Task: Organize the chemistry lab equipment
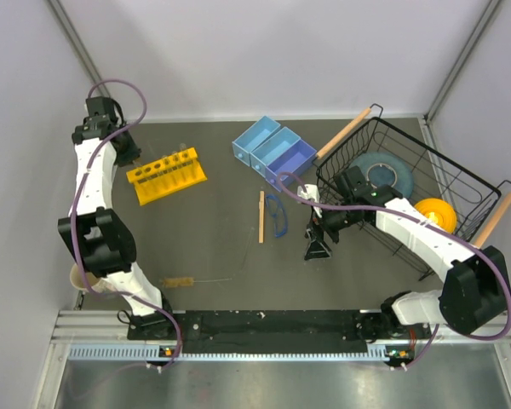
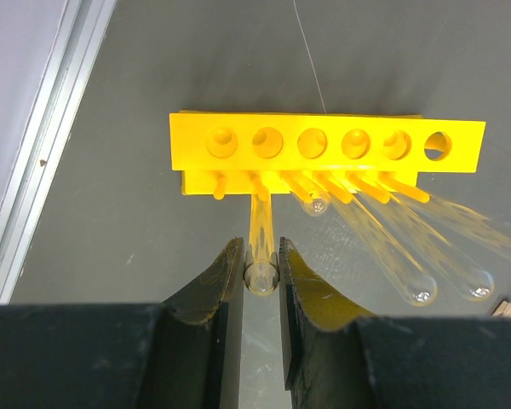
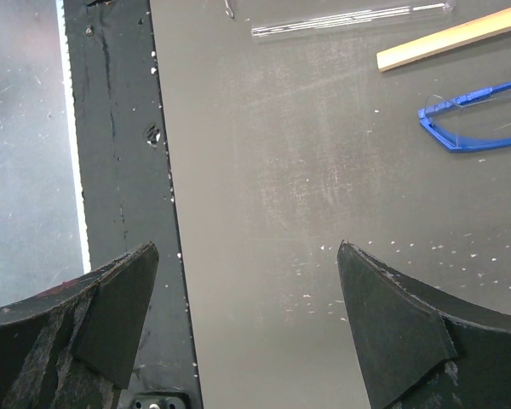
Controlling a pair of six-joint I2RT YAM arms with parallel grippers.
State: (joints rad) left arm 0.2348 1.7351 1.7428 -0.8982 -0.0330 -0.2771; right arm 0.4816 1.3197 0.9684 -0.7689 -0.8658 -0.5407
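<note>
Left tool [image 2: 261,256]: I read it clamped on a thin clear glass tube [image 2: 260,223] reaching into the yellow six-hole rack [image 2: 324,145]. Right tool [image 3: 247,256]: spread wide, empty; blue-framed clear safety glasses [image 3: 477,136] and short flat wooden stick [image 3: 451,38] lie beyond, apart, on the grey counter [image 3: 281,170].

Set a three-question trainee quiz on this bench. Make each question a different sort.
1. True or false: the right claw holds the wooden stick.
2. What is the left claw clamped on? A: a glass tube; B: a rubber stopper; C: a metal spoon.
3. Count: how many holes show along the top of the yellow rack?

Key: 1 false, that claw is open and empty, and the stick lies on the table; 2 A; 3 six.
</note>
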